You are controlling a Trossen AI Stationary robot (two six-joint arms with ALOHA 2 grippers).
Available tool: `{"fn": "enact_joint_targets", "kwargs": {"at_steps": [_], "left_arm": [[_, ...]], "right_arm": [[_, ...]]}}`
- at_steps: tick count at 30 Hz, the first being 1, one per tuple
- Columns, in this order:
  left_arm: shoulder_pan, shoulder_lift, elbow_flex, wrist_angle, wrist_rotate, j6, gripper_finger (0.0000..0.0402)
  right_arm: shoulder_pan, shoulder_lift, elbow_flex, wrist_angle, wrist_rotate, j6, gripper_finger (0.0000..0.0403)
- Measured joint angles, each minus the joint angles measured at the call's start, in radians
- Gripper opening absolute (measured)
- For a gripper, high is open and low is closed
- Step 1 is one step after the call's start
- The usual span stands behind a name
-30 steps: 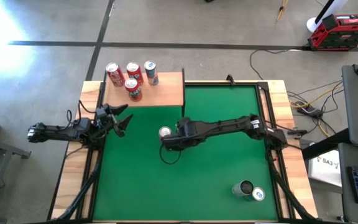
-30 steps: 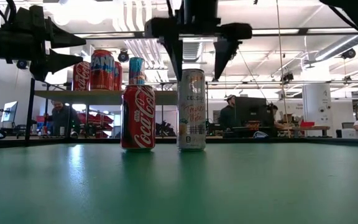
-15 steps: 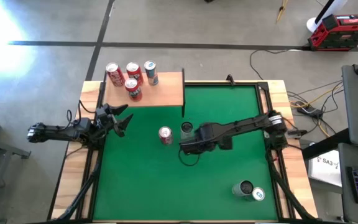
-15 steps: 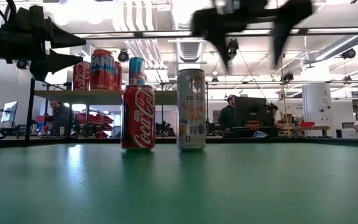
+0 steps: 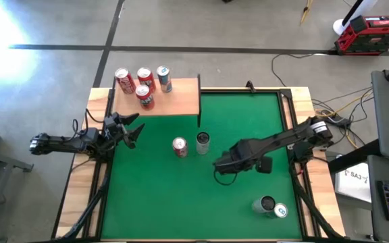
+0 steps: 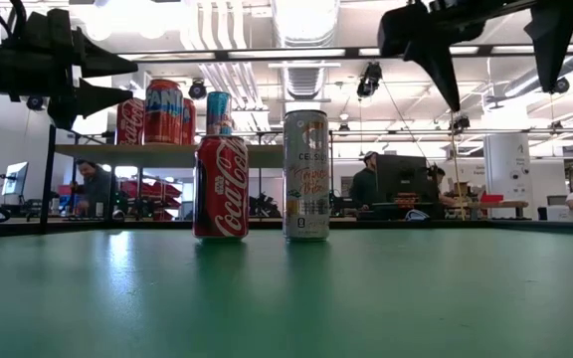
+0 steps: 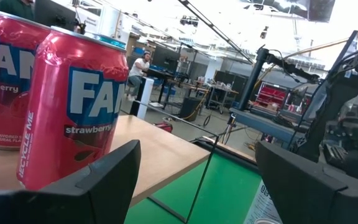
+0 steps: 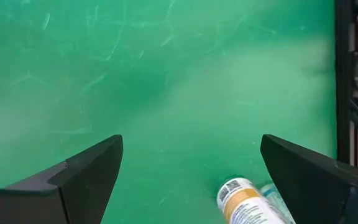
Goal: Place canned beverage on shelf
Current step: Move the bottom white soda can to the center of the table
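The shelf (image 5: 174, 101), a light-wood board on black legs, stands at the table's far left and carries several cans (image 5: 144, 84). A red Coca-Cola can (image 5: 179, 146) and a slim silver can (image 5: 202, 142) stand upright side by side on the green mat; both also show in the low view, the red can (image 6: 221, 187) and the silver can (image 6: 306, 175). My right gripper (image 5: 219, 165) hangs open and empty above the mat, right of and nearer than the silver can. My left gripper (image 5: 131, 130) is open and empty at the shelf's near left corner, facing red Fanta cans (image 7: 73, 106).
Two more cans stand at the mat's near right corner (image 5: 270, 206); both show in the right wrist view (image 8: 244, 200). A black frame (image 5: 296, 162) borders the mat. People sit at desks in the room beyond.
My right gripper has drawn away from above the silver can toward the table's right and near edges. The silver can stays upright next to the Coca-Cola can.
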Motion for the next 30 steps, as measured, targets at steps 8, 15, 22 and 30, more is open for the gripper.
{"fn": "enact_joint_targets", "kwargs": {"at_steps": [8, 15, 22, 30], "left_arm": [[0.0, 0.0, 0.0, 0.0, 0.0, 0.0, 0.0302], [0.0, 0.0, 0.0, 0.0, 0.0, 0.0, 0.0302], [0.0, 0.0, 0.0, 0.0, 0.0, 0.0, 0.0302], [0.0, 0.0, 0.0, 0.0, 0.0, 0.0, 0.0302]], "right_arm": [[-0.002, -0.017, -0.002, -0.014, -0.005, 0.072, 0.0373], [0.005, -0.01, -0.002, -0.014, -0.127, 0.107, 0.0373], [0.092, -0.01, -0.003, -0.014, -0.201, 0.158, 0.0373], [0.269, -0.06, 0.001, -0.01, -0.148, 0.329, 0.0373]]}}
